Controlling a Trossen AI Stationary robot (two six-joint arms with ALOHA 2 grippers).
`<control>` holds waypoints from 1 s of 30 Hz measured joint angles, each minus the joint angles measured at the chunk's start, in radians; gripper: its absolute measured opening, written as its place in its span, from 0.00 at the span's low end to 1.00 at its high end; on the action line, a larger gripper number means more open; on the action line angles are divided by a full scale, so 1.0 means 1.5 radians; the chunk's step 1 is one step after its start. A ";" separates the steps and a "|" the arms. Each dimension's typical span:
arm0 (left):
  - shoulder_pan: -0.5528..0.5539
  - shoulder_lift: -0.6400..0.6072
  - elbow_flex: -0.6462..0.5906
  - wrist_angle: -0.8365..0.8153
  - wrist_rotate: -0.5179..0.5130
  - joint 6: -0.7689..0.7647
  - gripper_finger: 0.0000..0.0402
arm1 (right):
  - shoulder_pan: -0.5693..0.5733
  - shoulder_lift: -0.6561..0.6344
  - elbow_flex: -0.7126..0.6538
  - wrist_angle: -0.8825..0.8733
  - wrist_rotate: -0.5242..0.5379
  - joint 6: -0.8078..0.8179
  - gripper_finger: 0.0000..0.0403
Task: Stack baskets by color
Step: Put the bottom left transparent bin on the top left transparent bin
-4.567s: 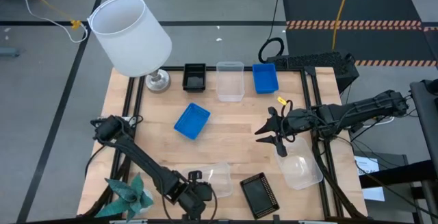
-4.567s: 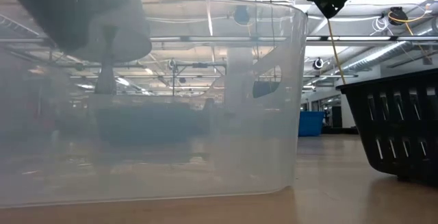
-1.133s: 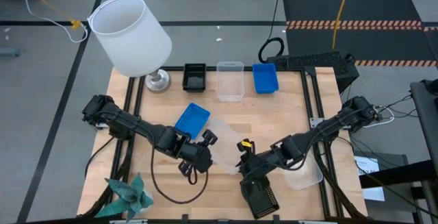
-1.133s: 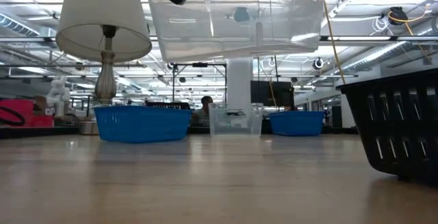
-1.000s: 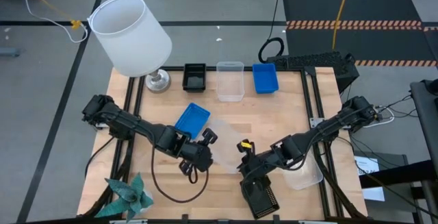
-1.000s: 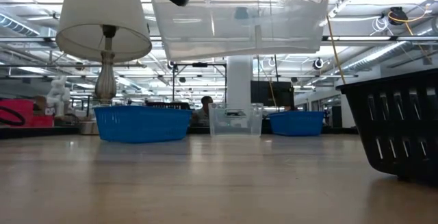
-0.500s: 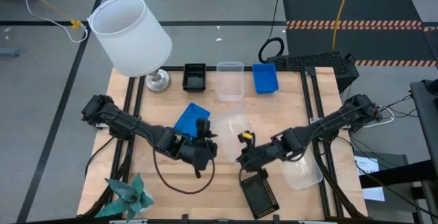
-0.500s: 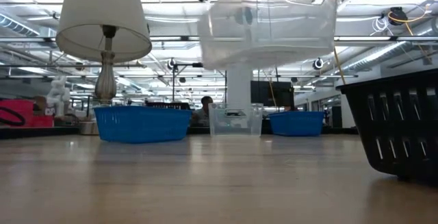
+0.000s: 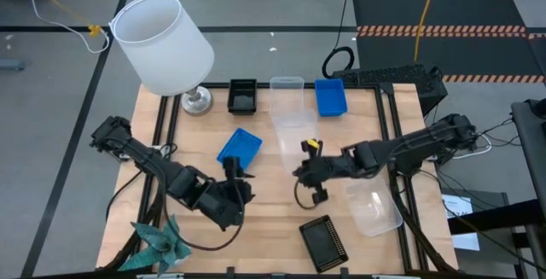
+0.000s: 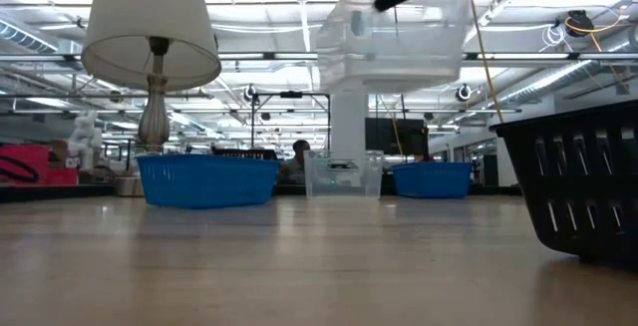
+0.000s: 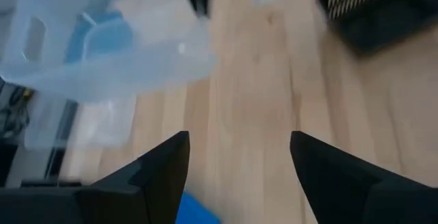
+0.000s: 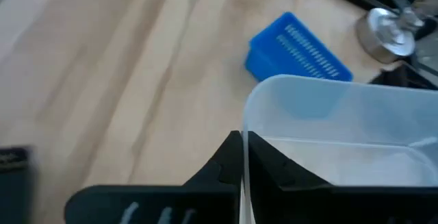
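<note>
the right gripper (image 9: 300,173) is clenched on the rim of a clear basket (image 10: 391,39) and holds it in the air over the middle of the table (image 9: 281,195). the left gripper (image 9: 232,173) is released, with nothing in it. i think this thin plastic is light but slippery, so a pinch on the stiff rim is best.

The scene is bright and evenly lit from ceiling strip lights, which show as white glare in the low view. Shadows on the bench (image 9: 281,177) are soft and faint. The left wrist view is smeared by motion blur: the clear basket (image 11: 102,42) beyond the left end effector (image 11: 239,159) and the black basket (image 11: 383,11) look streaked.
</note>
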 joint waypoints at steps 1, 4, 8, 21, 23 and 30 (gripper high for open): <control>-0.004 0.000 0.000 -0.023 0.000 -0.019 0.64 | -0.013 0.000 -0.003 0.011 -0.001 -0.005 0.00; -0.011 0.006 -0.007 -0.073 -0.003 -0.080 0.64 | -0.057 0.000 -0.007 0.046 -0.003 -0.023 0.00; -0.011 0.005 -0.053 -0.097 -0.005 -0.102 0.62 | -0.121 0.000 -0.008 0.101 -0.006 -0.052 0.00; 0.106 -0.119 -0.217 -0.062 -0.202 -0.127 0.28 | -0.222 0.000 0.006 0.117 -0.094 -0.051 0.00; 0.161 -0.124 -0.217 -0.034 -0.157 -0.080 0.24 | -0.214 0.000 0.003 0.111 -0.093 -0.052 0.00; 0.356 -0.101 -0.216 0.036 0.037 0.133 0.29 | -0.189 -0.034 0.002 0.047 -0.092 -0.078 0.01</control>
